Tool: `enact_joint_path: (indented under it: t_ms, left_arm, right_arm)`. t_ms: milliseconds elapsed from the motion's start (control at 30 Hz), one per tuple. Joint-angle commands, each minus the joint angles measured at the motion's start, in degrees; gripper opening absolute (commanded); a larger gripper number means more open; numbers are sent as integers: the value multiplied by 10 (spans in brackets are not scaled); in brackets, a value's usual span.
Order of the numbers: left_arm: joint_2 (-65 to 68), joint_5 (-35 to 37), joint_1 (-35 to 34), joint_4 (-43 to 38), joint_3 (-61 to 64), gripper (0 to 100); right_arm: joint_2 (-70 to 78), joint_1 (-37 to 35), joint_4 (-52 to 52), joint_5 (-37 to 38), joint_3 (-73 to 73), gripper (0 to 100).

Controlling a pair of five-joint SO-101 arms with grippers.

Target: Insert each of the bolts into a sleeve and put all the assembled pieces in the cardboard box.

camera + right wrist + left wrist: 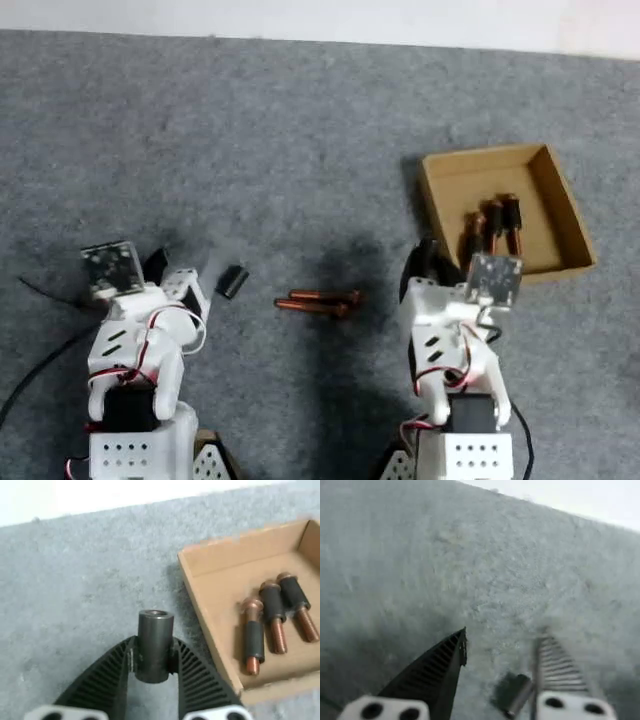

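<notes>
Grey carpet (300, 150), right gripper (153, 643) clamping black sleeve (155, 626), left gripper (504, 635) agape

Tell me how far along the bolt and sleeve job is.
Done: three assembled pieces lie in the cardboard box. In hand: the right tool grips a sleeve upright. Remaining: two bare bolts on the carpet, plus a loose sleeve near the open left tool.

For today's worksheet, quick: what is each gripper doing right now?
Left gripper: open, holding nothing.
Right gripper: closed on a sleeve.
</notes>
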Motion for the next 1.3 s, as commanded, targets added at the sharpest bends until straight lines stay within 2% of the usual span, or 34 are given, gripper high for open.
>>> enact_joint_path:
  t_ms: [0, 300, 400, 500, 567, 633, 800, 967, 1133, 1267]
  left_arm:
    - [-7, -120, 12, 2, -29, 112]
    - [-7, -227, 30, 78, -60, 123]
    - [-7, -309, 112, 114, -87, 123]
    - [-7, -339, 209, 162, -114, 123]
    - [-6, -365, 249, 171, -134, 123]
    - [15, -389, 260, 170, -146, 125]
    - [198, -437, 280, 116, -203, 189]
    - [458, -515, 362, 113, -329, 188]
    - [667, -561, 408, 113, -460, 188]
    - [790, -589, 429, 108, -517, 188]
  right_arm:
    - [-27, 22, -15, -3, 19, 4]
    - [-18, 28, -15, -3, 29, 4]
    - [-18, 28, 5, -3, 29, 4]
    - [-18, 28, 25, -3, 27, 4]
    - [-18, 28, 26, -4, 27, 4]
    - [-18, 28, 26, -4, 27, 4]
    - [-18, 28, 26, -4, 27, 4]
    - [-18, 28, 26, -5, 27, 4]
    - [-18, 29, 26, -6, 27, 4]
    - [-18, 34, 26, -4, 27, 4]
